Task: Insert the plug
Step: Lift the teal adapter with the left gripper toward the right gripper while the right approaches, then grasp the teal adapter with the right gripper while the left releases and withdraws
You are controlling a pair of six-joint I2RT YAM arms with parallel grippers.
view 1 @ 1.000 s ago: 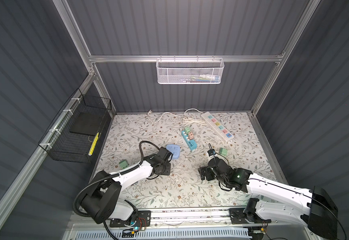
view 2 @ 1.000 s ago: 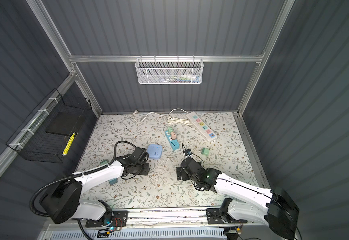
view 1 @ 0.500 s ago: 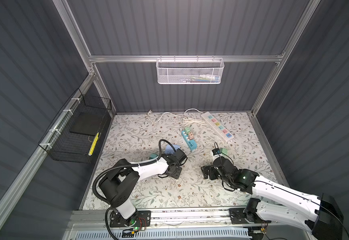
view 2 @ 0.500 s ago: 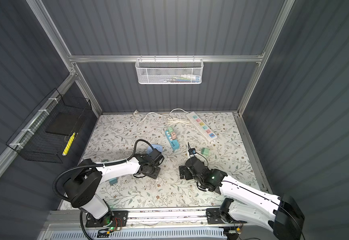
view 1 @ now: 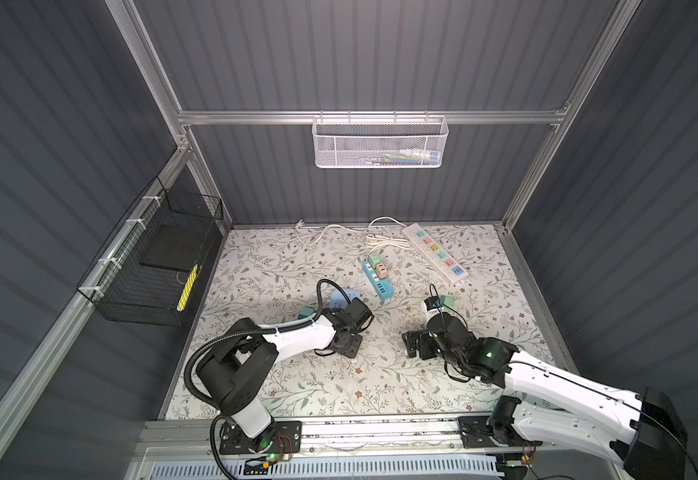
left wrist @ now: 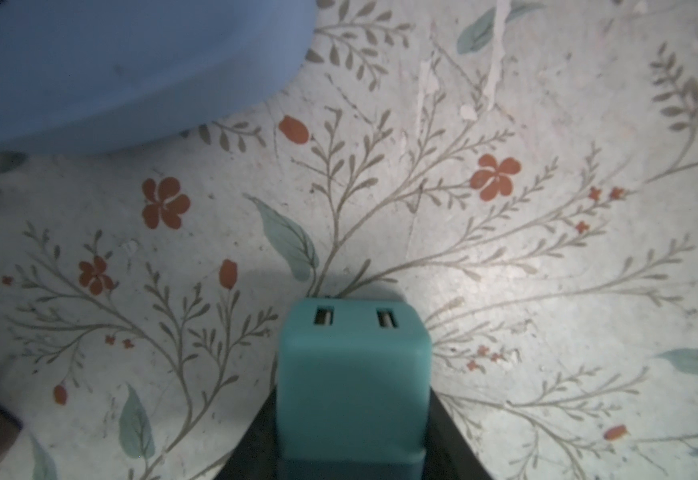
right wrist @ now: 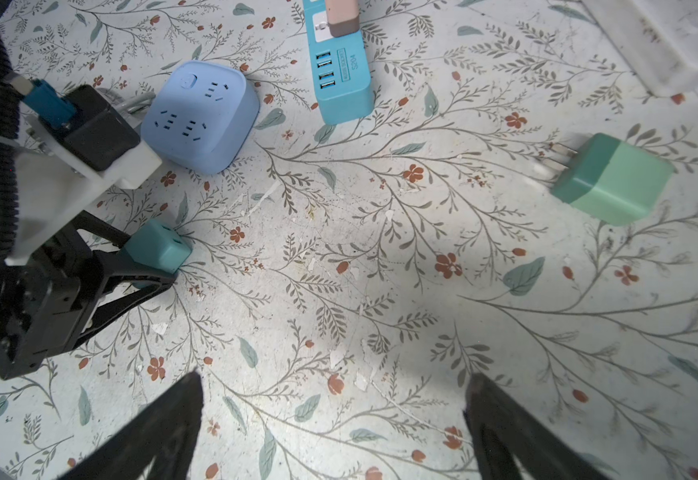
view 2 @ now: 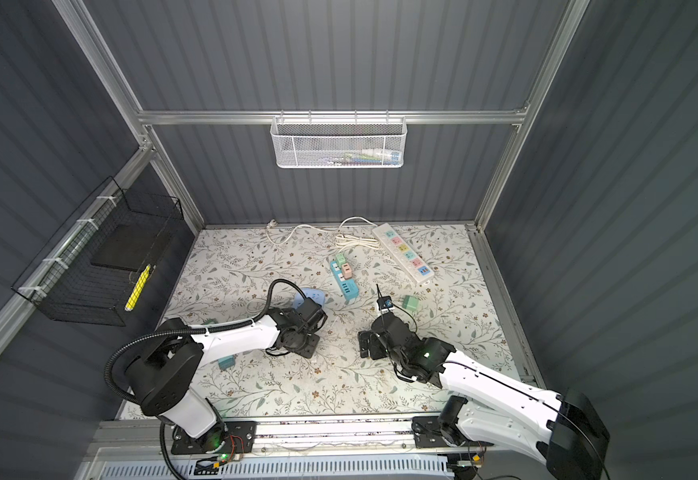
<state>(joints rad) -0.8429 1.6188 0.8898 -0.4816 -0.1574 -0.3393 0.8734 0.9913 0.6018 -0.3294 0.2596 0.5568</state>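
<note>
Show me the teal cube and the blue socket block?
small teal plastic cube [right wrist: 157, 246]: right wrist view, its top side.
pale blue rounded socket block [right wrist: 199, 116]: right wrist view, its holed face.

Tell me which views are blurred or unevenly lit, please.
Left wrist view: the blue socket cube is out of focus; a bright patch lies on the mat beside the teal plug. Right wrist view: sharp, brightest at centre. Both top views: evenly lit.

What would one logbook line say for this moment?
left gripper: shut on teal plug | right gripper: open, empty | blue socket cube: visible sockets free
</note>
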